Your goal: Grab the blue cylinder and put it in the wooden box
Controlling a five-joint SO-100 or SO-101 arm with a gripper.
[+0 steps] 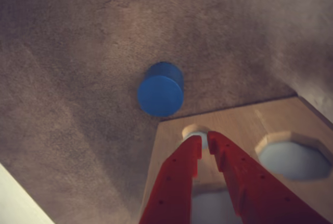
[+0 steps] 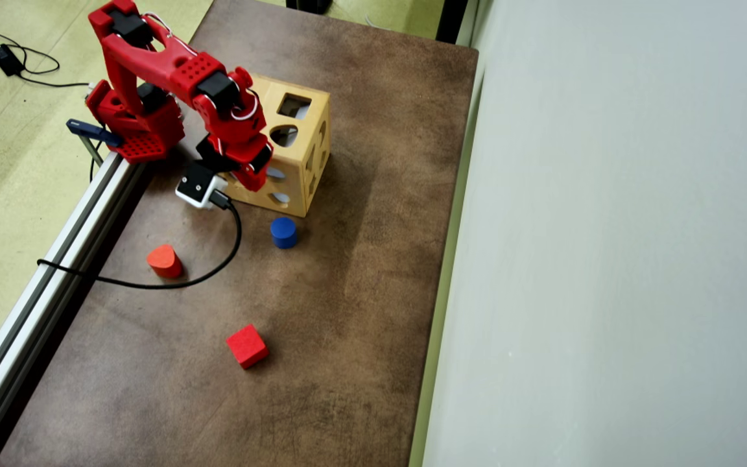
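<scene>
Covering most of the overhead view, a brown mat [image 2: 347, 292] lies on the table, with a pale wall [image 2: 607, 259] along its right edge and a metal rail [image 2: 56, 259] along its left. The red arm [image 2: 172, 71] reaches from its base at the upper left over the near corner of the box [image 2: 312, 139], a light wooden cube with shaped holes in its top and side faces. A white camera block [image 2: 200, 186] hangs off the wrist, and a black cable [image 2: 153, 283] loops from it across the mat to the rail.

The gripper [image 1: 207, 141] hovers over the top of the box [image 1: 244, 125] in the wrist view, its two red fingers [image 1: 179, 174] nearly together with only a narrow gap at the tips, holding nothing. The tips sit over a small round hole; an octagonal hole lies to their right.

A red cube [image 2: 247, 346] rests well apart from the box, lower on the mat. An orange-red rounded block [image 2: 165, 261] stands near the cable loop. The cylinder [image 2: 283, 232], blue and upright with its flat top up, stands on the mat just below the box's lower corner, close to it but not touching. In the wrist view the cylinder [image 1: 160, 89] appears just beyond the box's edge, above and left of the fingertips.
</scene>
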